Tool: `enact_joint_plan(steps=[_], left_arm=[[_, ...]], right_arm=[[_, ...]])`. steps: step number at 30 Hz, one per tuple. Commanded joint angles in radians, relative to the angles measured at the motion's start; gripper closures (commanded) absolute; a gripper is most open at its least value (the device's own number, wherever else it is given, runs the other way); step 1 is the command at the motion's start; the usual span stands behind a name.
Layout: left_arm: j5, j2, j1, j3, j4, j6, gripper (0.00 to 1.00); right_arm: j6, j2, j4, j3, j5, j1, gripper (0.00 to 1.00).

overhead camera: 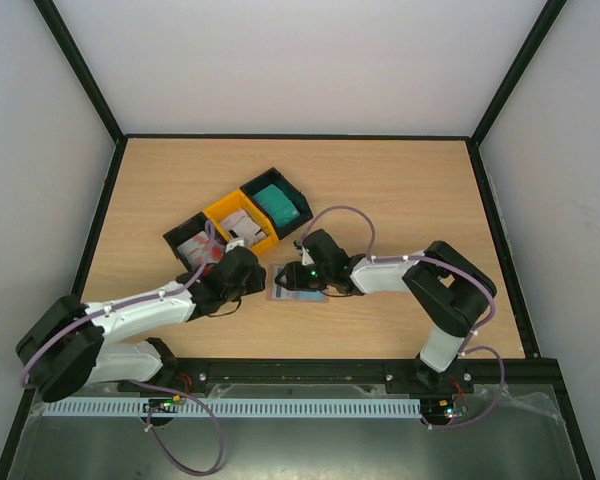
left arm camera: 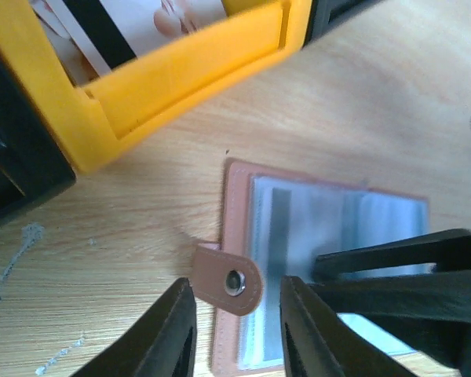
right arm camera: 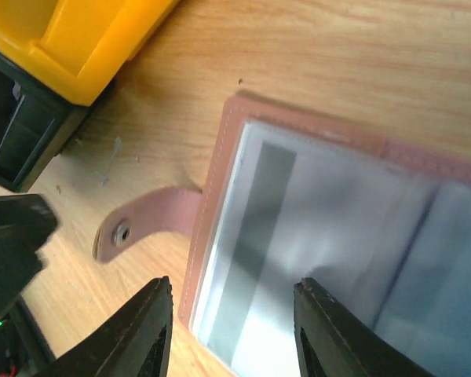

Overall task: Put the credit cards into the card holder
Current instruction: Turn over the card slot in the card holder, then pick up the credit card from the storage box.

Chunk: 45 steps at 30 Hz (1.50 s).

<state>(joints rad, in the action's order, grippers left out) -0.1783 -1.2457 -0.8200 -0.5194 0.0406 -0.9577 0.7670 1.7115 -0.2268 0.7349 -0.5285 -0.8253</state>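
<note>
**A:** So, from above, where is the card holder point(overhead camera: 298, 297)?

**B:** It lies open and flat on the bench point(overhead camera: 400, 200). It is just ahead of the left end effector point(overhead camera: 260, 288) and directly under the right end effector point(overhead camera: 292, 284), which reach in from opposite sides.

**A:** And the credit cards point(overhead camera: 277, 205)?

**B:** They are beyond both end effectors, stacked in a row of trays point(overhead camera: 266, 241). The red-and-white ones are nearest the left end effector, the pale ones are in the middle, and the teal ones are farthest off.

**A:** What does the left wrist camera show?

**B:** The left end effector's jaws stand partly apart and grip nothing. The tab point(left arm camera: 229, 279), with its metal snap, lies in the gap. It is very close to one finger, but I cannot tell whether they touch. The holder's pale blue-grey pockets spread out ahead and to one side. The right end effector's dark fingers reach in across them. The yellow tray point(left arm camera: 180, 78) sits farther ahead, with pale cards inside.

**A:** And the right wrist camera?

**B:** The right end effector's jaws are also apart and empty. The holder's stitched pinkish-brown edge and one pale pocket sit below the gap. The tab sticks out sideways past one finger. The left end effector is a dark shape at the edge of that view. The yellow tray and a black tray point(right arm camera: 23, 133) sit ahead on that same side.
</note>
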Motion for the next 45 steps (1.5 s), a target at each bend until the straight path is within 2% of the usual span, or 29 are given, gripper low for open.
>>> enact_joint_plan(steps=[1,7,11,14,15,16,17,20,25,27,31,33,35,39,45], left_arm=[[0.023,0.072,0.042,-0.039,0.060,0.073,0.66],[0.110,0.134,0.137,-0.080,0.101,0.141,0.57],[0.125,0.159,0.204,-0.131,0.172,0.195,0.43],[0.097,0.182,0.250,-0.198,0.243,0.253,0.21],[0.080,0.191,0.261,-0.217,0.265,0.271,0.09],[0.067,0.197,0.275,-0.234,0.283,0.289,0.02],[0.062,0.202,0.290,-0.248,0.299,0.310,0.01],[0.087,0.188,0.346,-0.300,0.345,0.370,0.01],[0.257,0.082,0.415,-0.380,0.344,0.493,0.02],[0.294,0.014,0.429,-0.435,0.346,0.510,0.07],[0.340,-0.153,0.455,-0.556,0.377,0.552,0.30],[0.340,-0.246,0.469,-0.616,0.409,0.590,0.37],[0.330,-0.309,0.481,-0.663,0.455,0.645,0.39],[0.331,-0.398,0.522,-0.723,0.503,0.764,0.36],[0.436,-0.540,0.565,-0.806,0.545,0.878,0.39]], right_arm=[[-0.001,0.032,0.103,0.052,0.102,-0.005,0.58],[-0.024,-0.150,0.204,0.090,0.283,-0.004,0.54],[-0.022,-0.273,0.276,0.082,0.450,0.003,0.46],[-0.015,-0.337,0.326,0.061,0.543,0.017,0.40],[-0.014,-0.356,0.333,0.056,0.553,0.024,0.39],[-0.013,-0.369,0.336,0.048,0.555,0.033,0.37],[-0.011,-0.378,0.341,0.045,0.554,0.043,0.37],[-0.018,-0.371,0.346,0.057,0.540,0.072,0.36],[-0.095,-0.276,0.381,0.155,0.489,0.100,0.37],[-0.123,-0.230,0.388,0.195,0.469,0.107,0.37],[-0.161,-0.178,0.382,0.232,0.440,0.117,0.38],[-0.173,-0.163,0.383,0.238,0.436,0.123,0.38],[-0.186,-0.154,0.383,0.239,0.438,0.129,0.38],[-0.197,-0.133,0.394,0.240,0.425,0.141,0.38],[-0.210,-0.099,0.377,0.244,0.370,0.140,0.38]])
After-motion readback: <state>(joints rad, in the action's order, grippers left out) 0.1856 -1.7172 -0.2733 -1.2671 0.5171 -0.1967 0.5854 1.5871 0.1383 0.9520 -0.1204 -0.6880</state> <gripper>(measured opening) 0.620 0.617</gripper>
